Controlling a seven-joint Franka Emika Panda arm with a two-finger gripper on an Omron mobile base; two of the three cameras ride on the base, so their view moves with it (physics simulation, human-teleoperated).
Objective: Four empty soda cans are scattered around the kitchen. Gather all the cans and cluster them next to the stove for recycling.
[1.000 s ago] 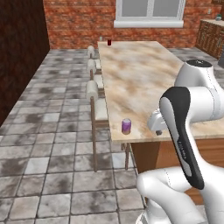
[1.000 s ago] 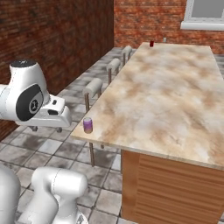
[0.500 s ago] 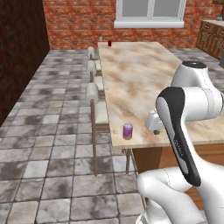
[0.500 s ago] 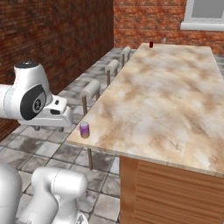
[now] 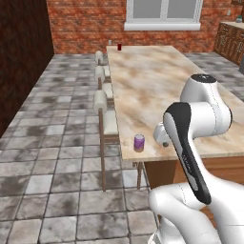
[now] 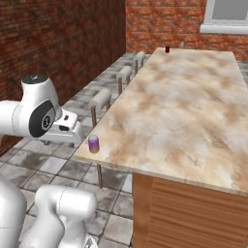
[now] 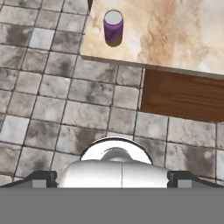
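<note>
A purple soda can point(image 5: 138, 142) with a silver top stands upright at the near left corner of the island counter point(image 5: 157, 90); it also shows in the right base view point(image 6: 93, 143) and near the top of the hand view point(image 7: 113, 27). A red soda can point(image 5: 119, 47) stands at the counter's far end point(image 6: 167, 49). My gripper point(image 7: 113, 177) is open with nothing between its fingertips point(image 7: 41, 177). It hangs over the tile floor, short of the counter edge and apart from the purple can. The stove is out of view.
Padded stools point(image 5: 101, 100) line the counter's left side over the grey tile floor point(image 5: 52, 143). The island's wooden end panel point(image 7: 183, 94) drops below the counter edge. Brick walls and a window point(image 5: 162, 12) close the back, with wooden cabinets point(image 5: 231, 40) at far right.
The whole picture has shifted a little, so the base has moved; the purple can now sits slightly lower in both base views. The gripper stays open.
</note>
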